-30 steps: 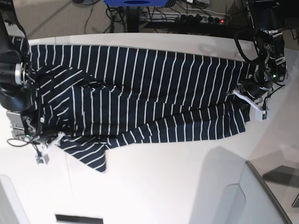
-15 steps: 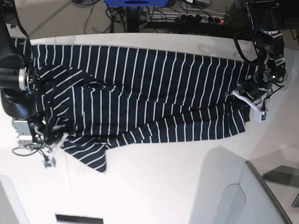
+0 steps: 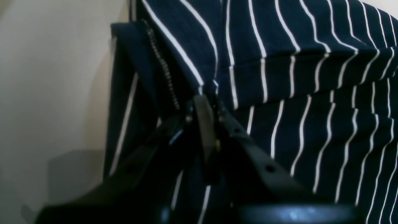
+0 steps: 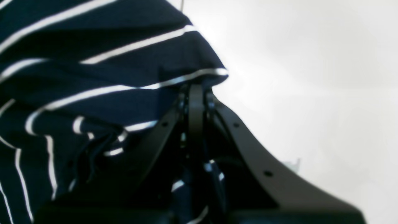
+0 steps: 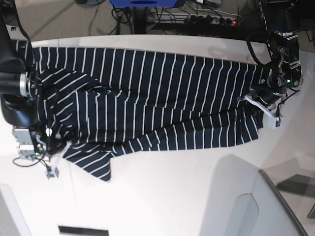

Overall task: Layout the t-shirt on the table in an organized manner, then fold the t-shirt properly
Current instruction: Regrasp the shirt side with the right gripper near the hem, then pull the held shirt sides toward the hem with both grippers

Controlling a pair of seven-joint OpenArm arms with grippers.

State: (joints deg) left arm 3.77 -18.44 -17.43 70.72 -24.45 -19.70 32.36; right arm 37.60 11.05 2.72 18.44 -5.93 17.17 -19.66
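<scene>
Change since prior frames: right claw point(image 5: 49, 147) has closed on its shirt edge; left claw point(image 5: 261, 101) unmoved. T-shirt point(image 5: 147, 105): spread lengthwise across the desk point(image 5: 172, 191), rumpled near the right claw. Both claws closed on fabric edges. Surface: white, matte. Room: cables and power strip point(image 5: 211, 19) beyond the far edge.

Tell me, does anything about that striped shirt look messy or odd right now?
Yes. The t-shirt is not flat on the table: one corner droops toward the near edge and folds bunch beside the right pincer. Both that and the left pincer are clamped on its ends.
</scene>
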